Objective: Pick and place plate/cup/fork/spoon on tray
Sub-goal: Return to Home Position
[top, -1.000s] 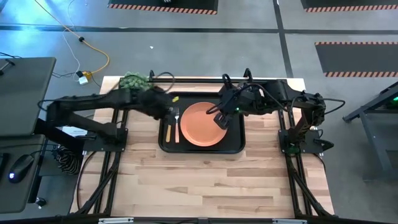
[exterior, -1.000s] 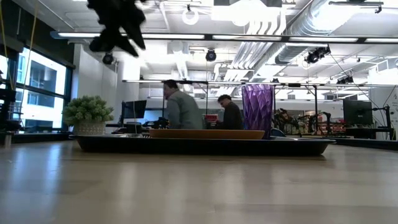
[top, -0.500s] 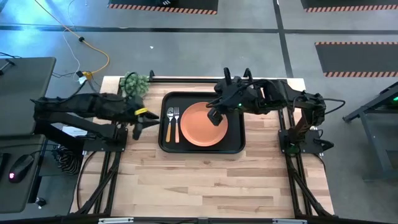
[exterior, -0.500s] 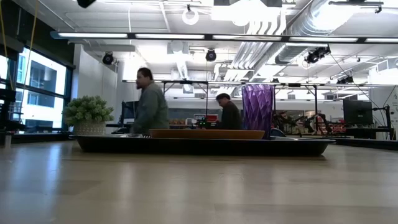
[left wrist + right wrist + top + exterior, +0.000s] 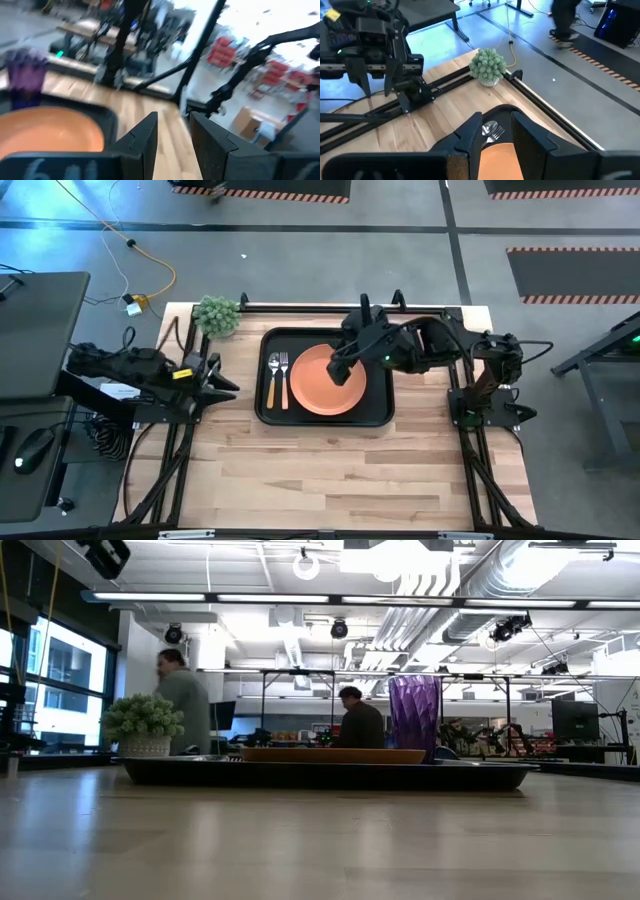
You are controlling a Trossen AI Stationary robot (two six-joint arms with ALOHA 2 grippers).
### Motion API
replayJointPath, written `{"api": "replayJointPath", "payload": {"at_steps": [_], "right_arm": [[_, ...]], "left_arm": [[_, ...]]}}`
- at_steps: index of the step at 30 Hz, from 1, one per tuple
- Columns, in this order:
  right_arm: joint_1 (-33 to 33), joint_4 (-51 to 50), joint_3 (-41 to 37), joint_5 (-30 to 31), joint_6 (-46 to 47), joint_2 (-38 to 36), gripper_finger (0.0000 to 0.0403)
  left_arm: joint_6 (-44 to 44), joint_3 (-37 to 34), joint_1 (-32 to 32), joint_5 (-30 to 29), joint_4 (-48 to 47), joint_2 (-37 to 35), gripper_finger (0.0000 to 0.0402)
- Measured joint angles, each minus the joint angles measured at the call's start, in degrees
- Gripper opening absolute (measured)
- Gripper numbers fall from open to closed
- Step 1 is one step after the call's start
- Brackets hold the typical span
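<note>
The black tray [image 5: 325, 420] lies at the table's far middle. On it the orange plate [image 5: 318, 390] lies flat. Left of the plate lie the spoon [image 5: 271, 380] and the fork [image 5: 284, 380], side by side, heads toward the far edge. The purple cup [image 5: 414, 718] stands upright on the tray behind the plate; in the high view my right arm hides it. My right gripper [image 5: 336, 372] is open and empty above the plate. My left gripper [image 5: 228, 383] is open and empty over the bare table left of the tray.
A small potted plant [image 5: 217, 313] stands at the table's far left corner, beside the tray. Black frame rails [image 5: 445, 82] run along the far edge. Bare wood [image 5: 330, 470] stretches from the tray to the near edge. People [image 5: 180, 705] move in the room behind.
My left gripper has drawn back from above the fork and spoon toward the table's left edge and now hangs over bare wood. My right gripper has gone a little toward the left, over the plate. The fork, spoon, plate and cup have stayed where they were.
</note>
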Motion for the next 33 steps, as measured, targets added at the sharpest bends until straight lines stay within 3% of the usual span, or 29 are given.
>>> {"api": "replayJointPath", "payload": {"at_steps": [10,21,25,29,33], "right_arm": [[0.7,4.5,-3.0,-2.2,-1.3,-0.5,0.0096],[-0.3,3.8,-3.1,-5.1,-8.7,-5.4,0.0096],[-0.3,-1.0,-3.1,-5.3,-10.5,-9.7,0.0096],[-0.3,-6.5,-3.4,-2.6,-11.2,-14.8,0.0096],[0.7,-5.6,-10.5,-1.1,-11.5,-22.3,0.0096]], "left_arm": [[7.0,-12.6,-0.5,0.8,3.8,-18.1,0.0106],[3.0,-24.0,-0.4,2.9,16.6,-17.9,0.0106],[-0.2,-29.2,-0.4,1.7,21.3,-17.9,0.0098],[-3.2,-29.0,-0.3,-2.0,17.2,-17.8,0.0082],[-4.3,-29.0,-0.3,-5.2,16.7,-17.9,0.0065]]}}
